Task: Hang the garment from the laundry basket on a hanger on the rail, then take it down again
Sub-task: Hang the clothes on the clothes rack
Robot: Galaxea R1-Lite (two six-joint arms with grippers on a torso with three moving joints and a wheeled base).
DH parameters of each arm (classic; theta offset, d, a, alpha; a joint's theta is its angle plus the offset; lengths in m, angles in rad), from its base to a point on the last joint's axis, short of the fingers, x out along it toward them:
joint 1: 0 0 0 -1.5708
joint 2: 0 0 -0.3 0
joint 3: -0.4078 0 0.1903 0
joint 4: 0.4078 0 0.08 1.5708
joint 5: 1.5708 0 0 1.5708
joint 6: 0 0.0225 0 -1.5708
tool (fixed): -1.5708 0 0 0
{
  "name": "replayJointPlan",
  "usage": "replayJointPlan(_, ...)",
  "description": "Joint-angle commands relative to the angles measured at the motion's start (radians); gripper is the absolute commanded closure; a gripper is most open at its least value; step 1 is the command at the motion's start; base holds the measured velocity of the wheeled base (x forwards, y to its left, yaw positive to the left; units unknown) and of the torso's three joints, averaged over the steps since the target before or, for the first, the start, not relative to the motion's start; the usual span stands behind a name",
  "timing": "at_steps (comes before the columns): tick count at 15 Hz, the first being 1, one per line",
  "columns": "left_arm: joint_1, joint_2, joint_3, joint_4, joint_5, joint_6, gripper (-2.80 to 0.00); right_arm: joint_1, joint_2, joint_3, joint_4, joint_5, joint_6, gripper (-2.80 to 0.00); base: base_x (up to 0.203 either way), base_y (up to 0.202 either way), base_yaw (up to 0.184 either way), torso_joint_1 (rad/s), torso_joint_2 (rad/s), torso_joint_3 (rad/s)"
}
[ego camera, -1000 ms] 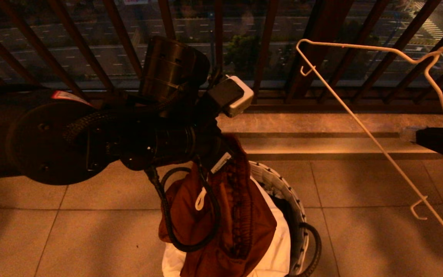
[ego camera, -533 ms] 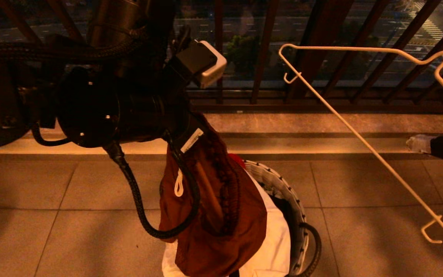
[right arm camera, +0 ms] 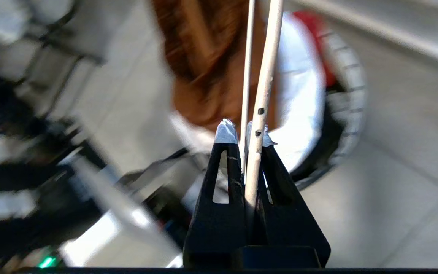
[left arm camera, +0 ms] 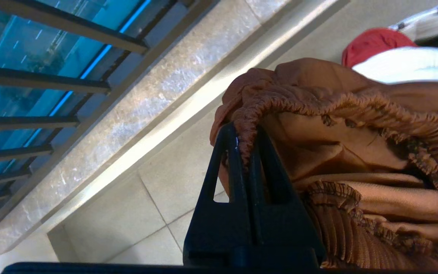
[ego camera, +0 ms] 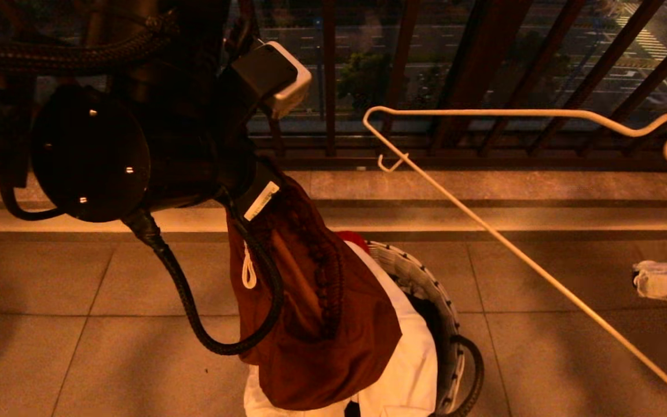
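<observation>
Item, nearest the head camera: left arm, raised at the left of the head view, its left gripper [left arm camera: 243,144] pressed together on the gathered elastic waistband of the rust-brown shorts [ego camera: 316,313]; the wrist view shows the ruffled band pinched between the two dark fingers [left arm camera: 266,171]. The shorts hang free from that pinch, white drawstring [ego camera: 248,267] dangling, lower hem draped just above the laundry basket [ego camera: 426,278]. Item: laundry basket, small and round, white rim with dark pattern, dark handle loop [ego camera: 472,370], standing on the tiled floor; a white cloth [ego camera: 414,359] and a bit of red fabric [ego camera: 354,237] lie in it. Item: thin white wire hanger [ego camera: 513,252], carried tilted in the air at the right of the head view, well apart from the shorts, one shoulder corner reaching toward the middle. Item: right gripper [right arm camera: 243,131], closed tight on the hanger's wire, which runs up between its taped fingertips; the arm itself sits mostly outside the head view. Item, farthest: stone ledge [ego camera: 484,185] and dark brown barred railing [ego camera: 472,69]. The pale rail is not in view. Progress, as judged: garment out of the basket and hanger in hand, so the pick-up is done; threading the shorts onto the hanger, hooking it on the rail and taking it down all remain.
</observation>
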Motion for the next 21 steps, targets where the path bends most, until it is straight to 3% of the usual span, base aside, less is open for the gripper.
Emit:
replayJointPlan(1,0.004,-0.008,-0.006,0.002,0.007,0.002,0.0,0.002,0.009,0.0,0.014,0.027,0.001,0.0,0.0,0.0,0.0,0.0,0.0,0.0)
replayJointPlan(11,0.006,-0.019,-0.087,0.0,0.015,0.003,0.0,0.167,0.123,-0.034,0.014,0.049,-0.003,0.0,0.0,0.0,0.0,0.0,0.0,0.0)
replayJointPlan(21,-0.025,-0.04,-0.168,0.003,0.015,0.005,0.0,0.221,0.233,-0.139,0.018,0.043,-0.013,0.0,0.0,0.0,0.0,0.0,0.0,0.0)
